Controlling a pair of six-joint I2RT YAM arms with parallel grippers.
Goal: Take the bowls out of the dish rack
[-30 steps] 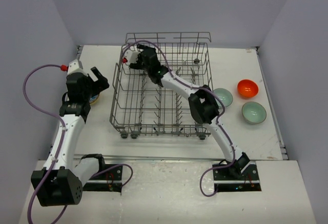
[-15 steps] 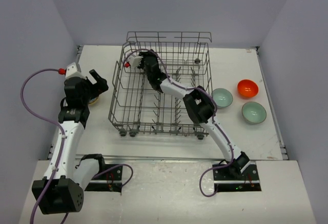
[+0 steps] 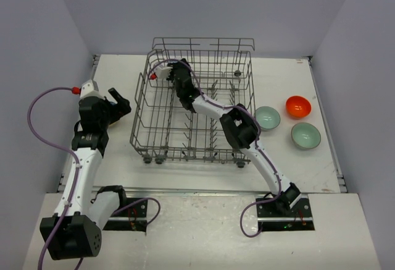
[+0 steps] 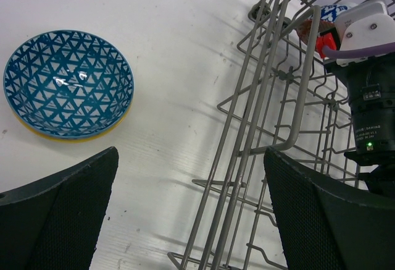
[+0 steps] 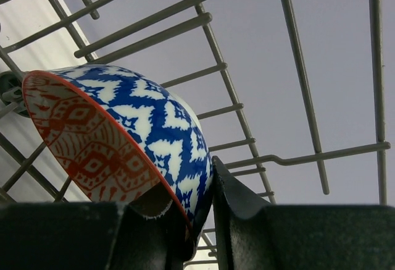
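Observation:
Inside the grey wire dish rack (image 3: pixel 137 118), at its far left corner, my right gripper (image 3: pixel 165 74) pinches the rim of a bowl (image 5: pixel 123 134), blue-and-white outside and red-and-white inside. In the right wrist view the right gripper (image 5: pixel 200 205) has one finger on each side of the bowl's wall, with rack wires (image 5: pixel 296 66) behind it. My left gripper (image 3: pixel 117 103) hangs open over the table, left of the rack. The left wrist view shows a bowl with a blue triangle pattern (image 4: pixel 68 84) on the table beyond the left gripper (image 4: pixel 191 159).
To the right of the rack stand three bowls: a mint one (image 3: pixel 268 117), an orange-red one (image 3: pixel 297 105) and a second mint one (image 3: pixel 305 135). The rack's tall left side (image 4: pixel 290 97) stands close to my left fingers. Walls enclose the table on three sides.
The right jaws have closed onto the patterned bowl's rim. The rack has shifted slightly to the left. The left arm has stayed almost in place, still open.

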